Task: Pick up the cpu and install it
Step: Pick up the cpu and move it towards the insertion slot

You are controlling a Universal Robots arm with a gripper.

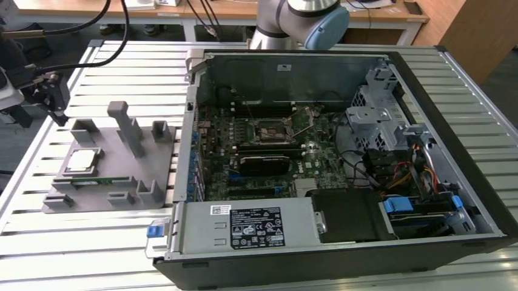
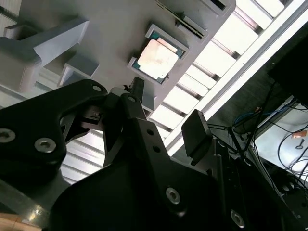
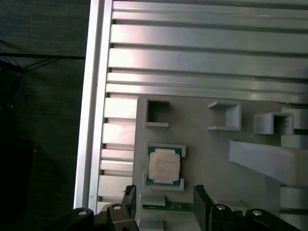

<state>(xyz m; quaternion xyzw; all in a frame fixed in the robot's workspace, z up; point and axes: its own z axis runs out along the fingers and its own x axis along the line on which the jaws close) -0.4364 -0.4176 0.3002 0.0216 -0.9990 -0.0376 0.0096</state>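
The cpu (image 1: 81,159) is a small square chip with a shiny silver top. It lies flat in a pocket of the grey holder block (image 1: 101,182) on the slatted table, at the exterior view's left. Both wrist views look down on the cpu (image 3: 164,164) (image 2: 157,58). My gripper (image 1: 55,104) hangs above the holder's far end, open and holding nothing. In the first wrist view my gripper (image 3: 165,202) has its two black fingers wide apart, a little off from the chip. The second wrist view shows my gripper (image 2: 166,110) clear of the cpu.
An open computer case (image 1: 340,254) lies at the exterior view's right, with the motherboard's socket (image 1: 271,130) near its middle and a black block (image 1: 263,163) beside it. A thin green memory stick (image 3: 168,207) lies in the holder. Upright grey posts (image 1: 125,124) rise from the holder.
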